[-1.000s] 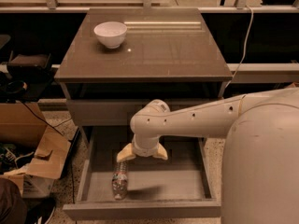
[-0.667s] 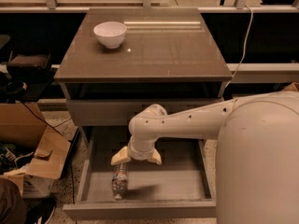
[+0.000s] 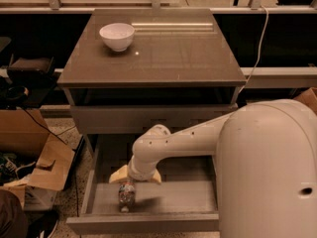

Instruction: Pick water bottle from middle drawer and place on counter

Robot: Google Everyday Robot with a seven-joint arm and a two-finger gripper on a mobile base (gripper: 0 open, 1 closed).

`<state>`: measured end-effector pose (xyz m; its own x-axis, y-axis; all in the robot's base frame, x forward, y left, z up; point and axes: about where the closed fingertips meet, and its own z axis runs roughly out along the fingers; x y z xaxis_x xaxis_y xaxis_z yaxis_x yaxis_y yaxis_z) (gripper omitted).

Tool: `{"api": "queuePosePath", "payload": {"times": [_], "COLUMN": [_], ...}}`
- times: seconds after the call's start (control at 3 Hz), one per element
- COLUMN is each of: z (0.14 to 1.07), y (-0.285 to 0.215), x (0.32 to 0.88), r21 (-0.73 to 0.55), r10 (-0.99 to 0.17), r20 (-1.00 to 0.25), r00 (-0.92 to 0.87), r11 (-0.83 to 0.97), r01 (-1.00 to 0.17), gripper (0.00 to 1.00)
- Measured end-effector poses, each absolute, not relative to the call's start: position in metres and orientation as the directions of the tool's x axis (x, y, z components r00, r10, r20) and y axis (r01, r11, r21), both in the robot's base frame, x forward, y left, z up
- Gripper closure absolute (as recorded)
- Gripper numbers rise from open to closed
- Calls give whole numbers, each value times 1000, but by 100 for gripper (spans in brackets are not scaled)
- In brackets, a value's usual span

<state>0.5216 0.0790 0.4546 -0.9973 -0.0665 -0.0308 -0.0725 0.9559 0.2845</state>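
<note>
The water bottle (image 3: 126,193) lies in the open middle drawer (image 3: 163,197), near its front left, with its white cap towards the drawer front. My gripper (image 3: 135,176) hangs in the drawer just behind and above the bottle. Its two tan fingers (image 3: 118,174) are spread open and hold nothing. The white arm reaches in from the right. The counter (image 3: 168,53) is the glossy grey-brown top of the cabinet, above the drawer.
A white bowl (image 3: 117,35) stands at the back left of the counter. A shut drawer front (image 3: 148,118) sits above the open drawer. Open cardboard boxes (image 3: 34,167) lie on the floor to the left. A cable (image 3: 257,48) hangs at the right.
My gripper has moved left and towards the drawer front, closing in over the water bottle. The bottle has not moved.
</note>
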Motion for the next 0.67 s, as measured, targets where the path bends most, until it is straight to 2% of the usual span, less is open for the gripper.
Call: {"api": "queuePosePath", "payload": {"times": [0.67], "z": [409], "y": [103], "x": [519], "r21": [271], "r10": [-64], "r20": [-108], "r00": [-992], "r11": [958], "r01": [-91], "gripper": [0]}}
